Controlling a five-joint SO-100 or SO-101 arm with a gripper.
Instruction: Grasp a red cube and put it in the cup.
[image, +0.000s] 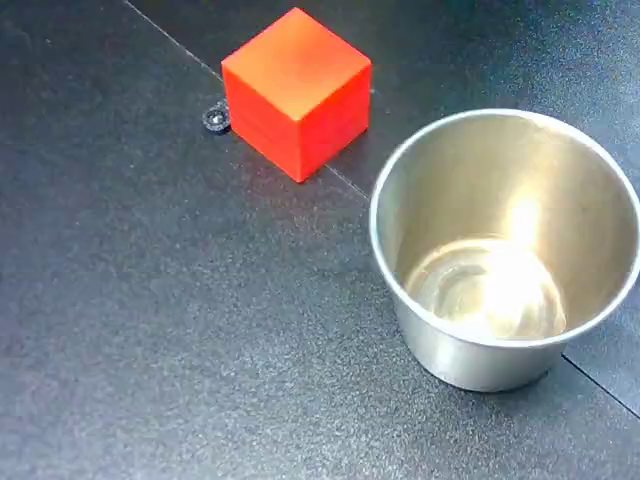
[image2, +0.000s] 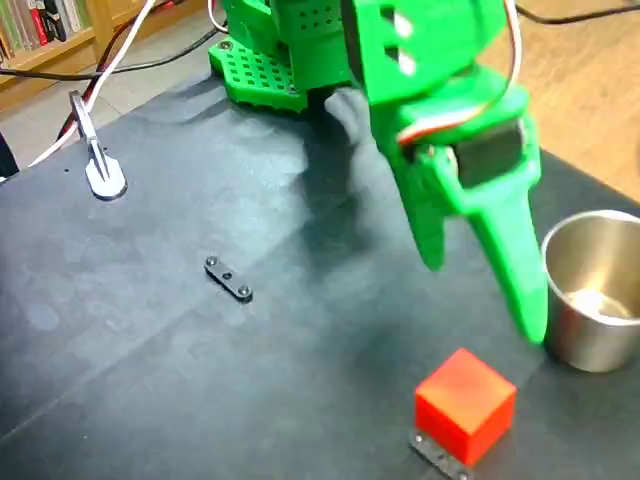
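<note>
The green two-finger gripper (image2: 485, 300) hangs with its fingers spread apart and empty above the dark table (image2: 180, 360), while the solid red-orange cube (image2: 465, 403) sits near the shiny silver metal cup (image2: 590, 290), to its left in a fixed view.

A green plastic robot arm (image2: 400, 60) reaches down from its perforated green base (image2: 255, 70). Its two-finger gripper (image2: 485, 300) points downward above the table, tapered fingers (image2: 515, 270) spread apart, holding nothing.
</note>
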